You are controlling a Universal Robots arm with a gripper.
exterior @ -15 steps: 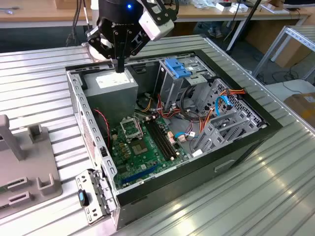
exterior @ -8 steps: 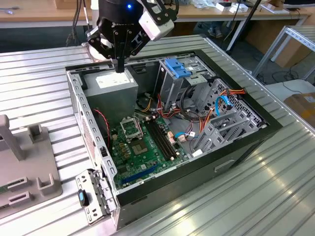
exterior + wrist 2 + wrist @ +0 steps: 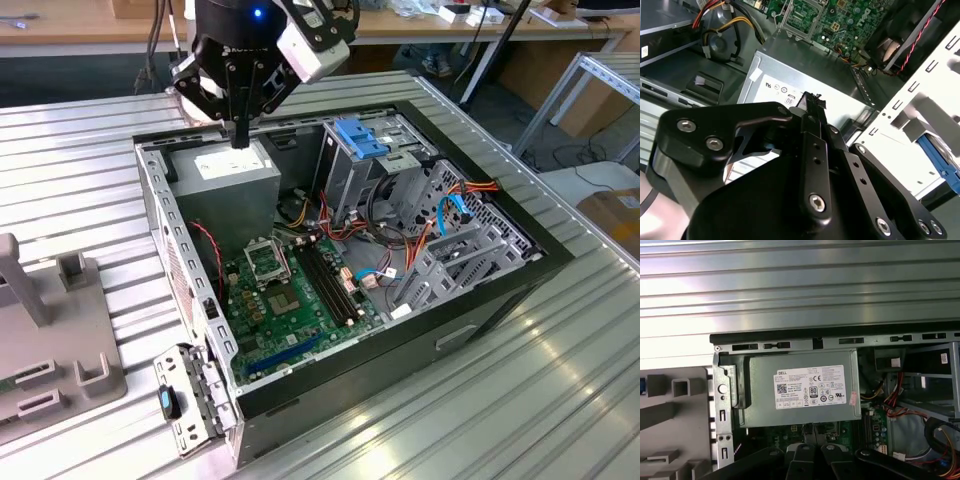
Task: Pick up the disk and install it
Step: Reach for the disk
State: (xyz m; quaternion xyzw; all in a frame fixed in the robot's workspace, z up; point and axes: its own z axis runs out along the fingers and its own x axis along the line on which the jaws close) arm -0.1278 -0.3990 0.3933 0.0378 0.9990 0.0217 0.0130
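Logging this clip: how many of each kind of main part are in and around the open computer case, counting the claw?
computer case: 1
power supply: 1
motherboard: 1
blue bracket: 1
grey fixture: 1
claw: 1
Total: 6

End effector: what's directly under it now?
The end effector is above the grey power supply box, inside the computer case. Whatever lies beneath that box is covered.

Hand (image 3: 240,138) above power-supply box (image 3: 228,170)
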